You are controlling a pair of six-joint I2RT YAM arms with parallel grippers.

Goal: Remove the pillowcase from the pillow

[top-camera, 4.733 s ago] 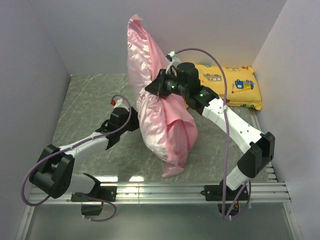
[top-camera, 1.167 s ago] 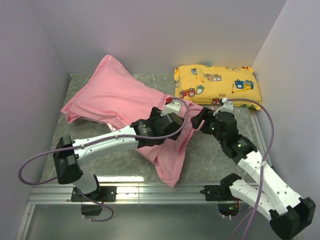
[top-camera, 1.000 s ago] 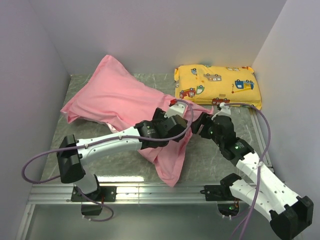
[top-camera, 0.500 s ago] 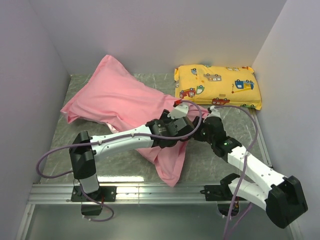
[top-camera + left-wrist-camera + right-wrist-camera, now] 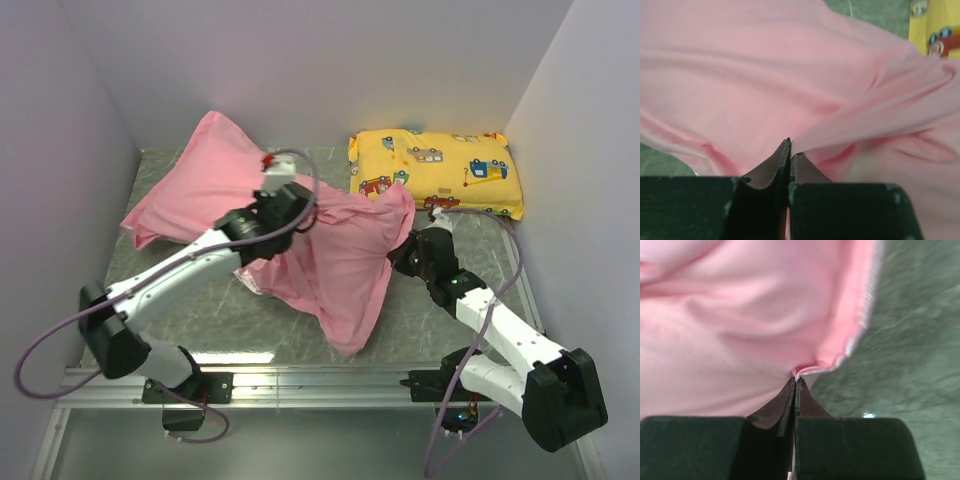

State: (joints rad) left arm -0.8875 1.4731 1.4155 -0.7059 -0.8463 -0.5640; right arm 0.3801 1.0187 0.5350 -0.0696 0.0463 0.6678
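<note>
Pillowcase (image 5: 340, 265): pink, sprawled across worktop (image 5: 200, 320), beside yellow pillow (image 5: 440, 172) | left pincer (image 5: 789, 145): clamped on a raised fold of pillowcase | right pincer (image 5: 796, 381): clamped on pillowcase hem, low over worktop

Pale lilac walls (image 5: 400, 60) close the left, far and right sides. The grey-green marbled tabletop (image 5: 270, 325) has a metal rail (image 5: 320, 383) along its near edge.

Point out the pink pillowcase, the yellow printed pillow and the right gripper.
pink pillowcase (image 5: 345, 265), top external view, on its loose draped fabric.
yellow printed pillow (image 5: 435, 172), top external view, middle of its top face.
right gripper (image 5: 795, 384), right wrist view, midway between its shut fingertips on the hem.
</note>
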